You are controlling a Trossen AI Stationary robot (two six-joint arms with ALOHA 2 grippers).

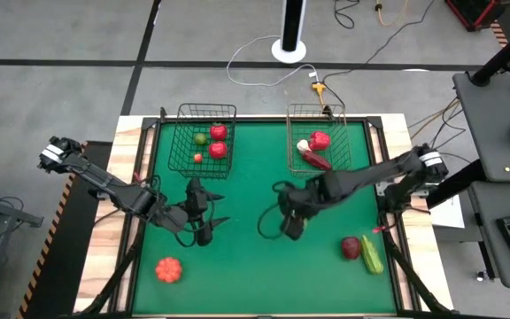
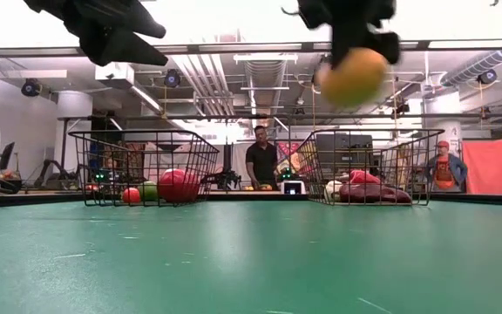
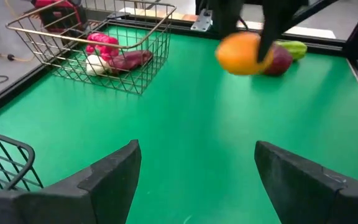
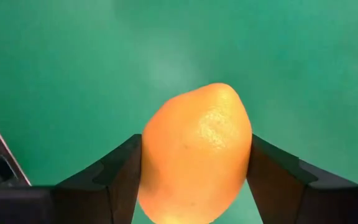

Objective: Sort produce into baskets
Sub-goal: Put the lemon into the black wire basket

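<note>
Above the green counter (image 1: 237,266), right hand (image 4: 194,180) clamped on an orange fruit (image 4: 194,152) at centre; left hand (image 3: 194,180) at 9 o'clock, spread wide, empty.

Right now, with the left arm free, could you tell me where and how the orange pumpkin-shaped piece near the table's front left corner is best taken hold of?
Grip the orange pumpkin across its widest middle, coming straight down from above. It looks squat and round, sits alone on the green table, and nothing crowds it, so the open left gripper could probably close on opposite sides.
</note>
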